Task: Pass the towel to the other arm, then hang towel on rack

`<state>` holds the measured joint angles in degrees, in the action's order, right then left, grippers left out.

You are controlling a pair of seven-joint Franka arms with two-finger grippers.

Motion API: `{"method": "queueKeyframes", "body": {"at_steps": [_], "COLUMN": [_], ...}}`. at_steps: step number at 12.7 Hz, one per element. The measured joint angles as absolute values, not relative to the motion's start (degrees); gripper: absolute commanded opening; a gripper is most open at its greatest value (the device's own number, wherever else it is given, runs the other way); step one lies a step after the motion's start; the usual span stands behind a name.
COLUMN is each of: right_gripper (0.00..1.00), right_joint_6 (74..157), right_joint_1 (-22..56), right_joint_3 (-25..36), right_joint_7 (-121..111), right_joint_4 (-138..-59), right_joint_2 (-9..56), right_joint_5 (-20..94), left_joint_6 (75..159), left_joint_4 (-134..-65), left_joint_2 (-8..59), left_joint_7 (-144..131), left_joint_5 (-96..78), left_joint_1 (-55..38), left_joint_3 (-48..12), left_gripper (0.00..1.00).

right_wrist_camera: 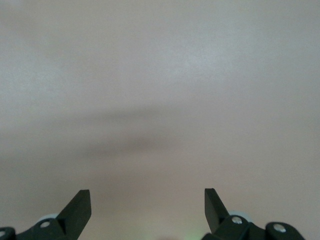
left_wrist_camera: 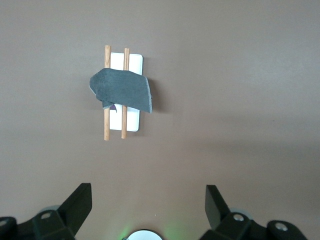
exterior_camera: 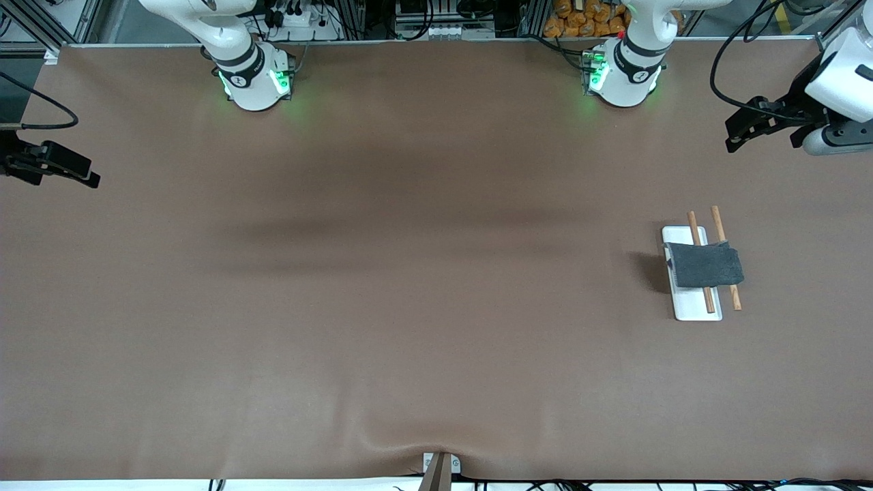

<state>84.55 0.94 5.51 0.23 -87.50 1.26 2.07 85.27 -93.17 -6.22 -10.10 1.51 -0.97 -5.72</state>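
The towel [exterior_camera: 706,264], dark grey face up, hangs draped across the two wooden rods of the rack [exterior_camera: 697,310], which stands on its white base plate toward the left arm's end of the table. The left wrist view shows the towel [left_wrist_camera: 122,90] on the rack [left_wrist_camera: 132,125] with a sliver of purple under its edge. My left gripper [exterior_camera: 740,134] is open and empty, raised above the table's edge at the left arm's end, well away from the rack; it also shows in its wrist view [left_wrist_camera: 148,200]. My right gripper [exterior_camera: 75,174] is open and empty at the right arm's end; it also shows in its wrist view [right_wrist_camera: 147,200].
The brown table mat [exterior_camera: 409,273] is bare apart from the rack. A small bracket [exterior_camera: 440,467] sits at the table's edge nearest the camera. Both arm bases stand along the edge farthest from the camera.
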Motion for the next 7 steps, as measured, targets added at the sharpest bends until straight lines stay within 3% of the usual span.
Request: {"method": "queueKeyframes", "body": {"at_steps": [7], "right_gripper": [1.0], "right_joint_6": [84.22], "right_joint_1": [0.93], "right_joint_3": [5.59], "right_joint_7": [0.25], "right_joint_4": [-87.5], "right_joint_2": [1.26], "right_joint_5": [1.09], "left_joint_6": [86.55], "left_joint_4": [-93.4], "left_joint_2": [-6.35], "left_joint_7": [-9.97], "left_joint_5": [1.01], "left_joint_1": [2.12], "left_joint_3": [-6.56], "left_gripper": [1.0]}}
